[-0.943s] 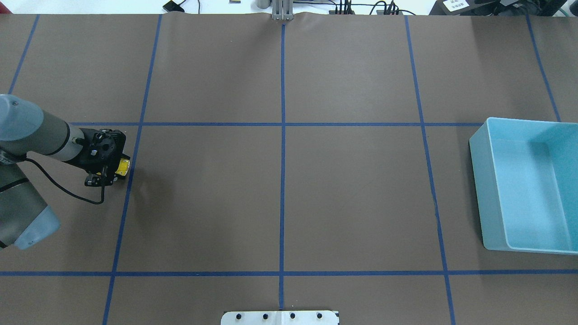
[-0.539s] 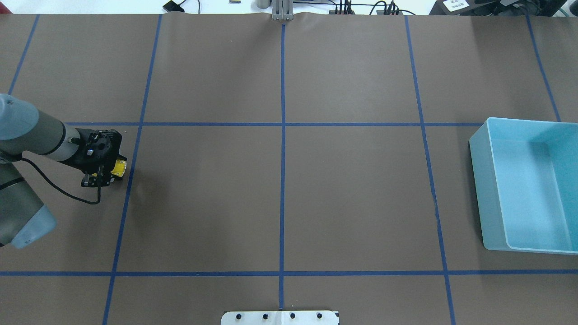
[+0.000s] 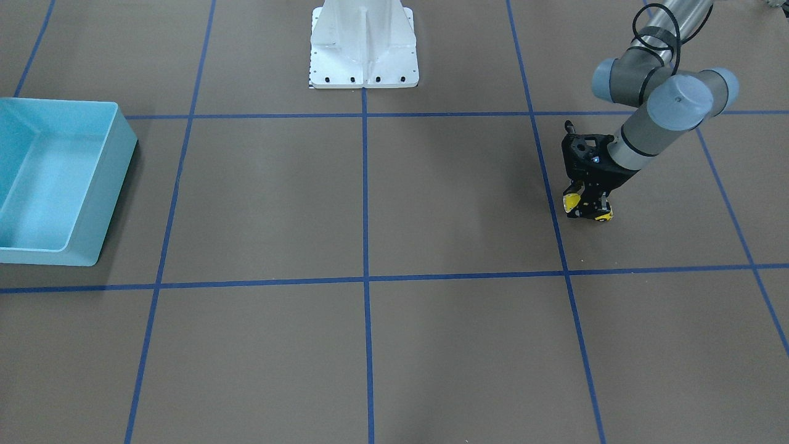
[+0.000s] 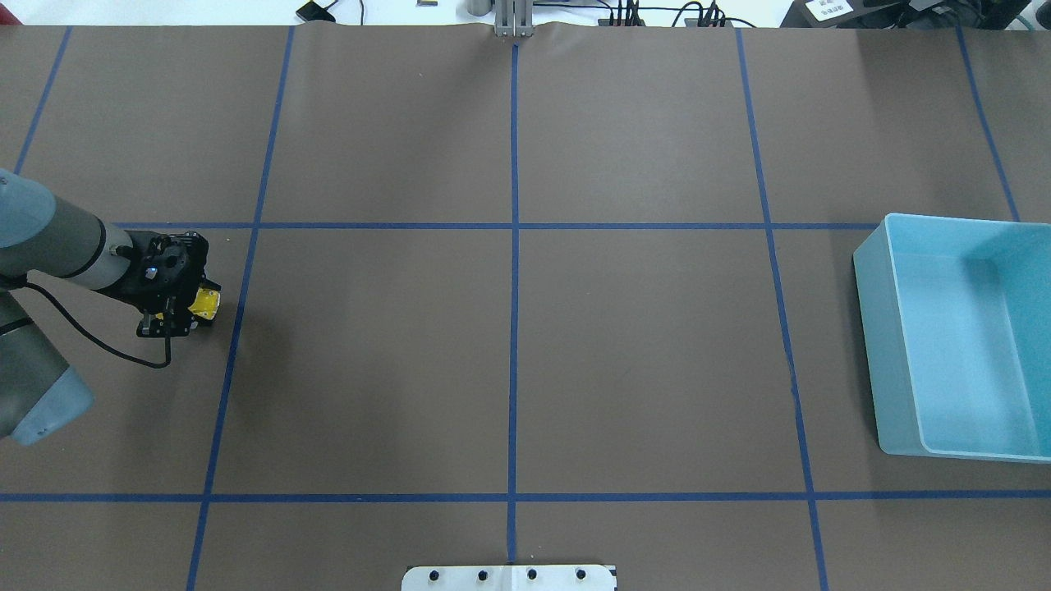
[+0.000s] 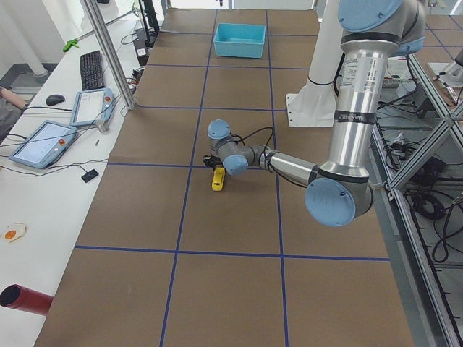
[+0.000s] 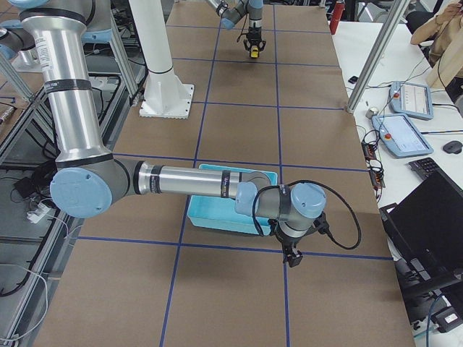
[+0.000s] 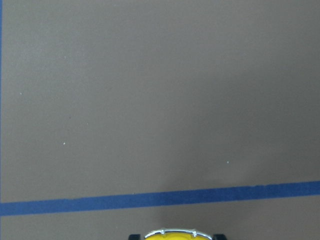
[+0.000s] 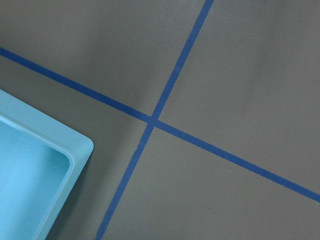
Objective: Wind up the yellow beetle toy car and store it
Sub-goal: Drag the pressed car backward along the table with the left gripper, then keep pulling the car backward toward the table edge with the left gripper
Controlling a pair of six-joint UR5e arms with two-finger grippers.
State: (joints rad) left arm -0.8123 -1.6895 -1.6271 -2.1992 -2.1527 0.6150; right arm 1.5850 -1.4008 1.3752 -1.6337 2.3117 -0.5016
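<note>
The yellow beetle toy car [image 4: 205, 304] is in the robot's left half of the counter [image 4: 509, 345], just beside a blue tape line [image 4: 239, 312]. It is clamped in the left end effector [image 3: 588, 208] — in the front-facing view yellow shows on either side of the black fingers, which cover most of the body. The car is low at the counter, but whether its wheels touch it cannot be told. The left wrist camera catches only a sliver: the silver bumper [image 7: 180, 232] and a yellow edge at the very bottom of its frame. The right end effector [image 6: 292, 255] hangs well above the counter beside a corner of the light blue bin [image 4: 874, 328], well apart from the car. It shows only in a side view, so I cannot tell whether its fingers are apart or together. The bin is cut off by the frame edge in the overhead view. A white label [image 4: 825, 8] beyond the counter's far edge carries print too small to read.
</note>
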